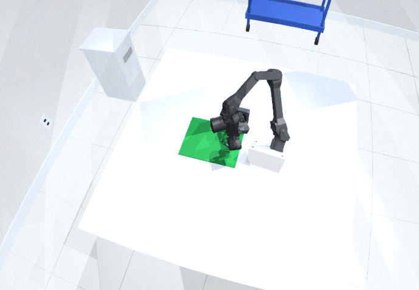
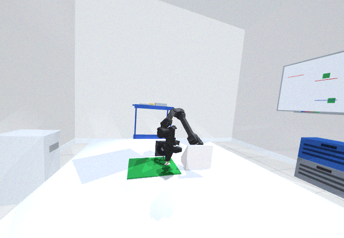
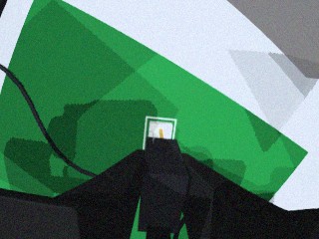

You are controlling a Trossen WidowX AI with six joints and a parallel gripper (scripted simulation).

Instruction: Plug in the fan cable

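Observation:
The green board (image 1: 190, 145) (image 2: 138, 168) (image 3: 209, 105) lies flat. The white four-pin header (image 3: 155, 127) (image 2: 167, 163) is inside a white outline near one edge, with one yellow pin showing in the wrist view. My gripper (image 3: 161, 159) (image 2: 168, 160) is shut on the black plug (image 3: 161, 186), directly at the header. The plug's front end covers the rest of the header in the wrist view. Whether it touches or has entered the header is hidden. The black cable (image 3: 32, 105) curves in from the left. The black fan (image 2: 158, 148) (image 1: 245, 112) stands behind the gripper.
The white block (image 1: 265, 159) (image 2: 201, 157) at the arm's base stands just right of the board. The arm (image 1: 276, 99) (image 2: 188, 127) arches over from there. A pale cabinet (image 1: 100, 68), a blue cart (image 1: 285, 15) and a whiteboard (image 2: 304, 92) are farther off.

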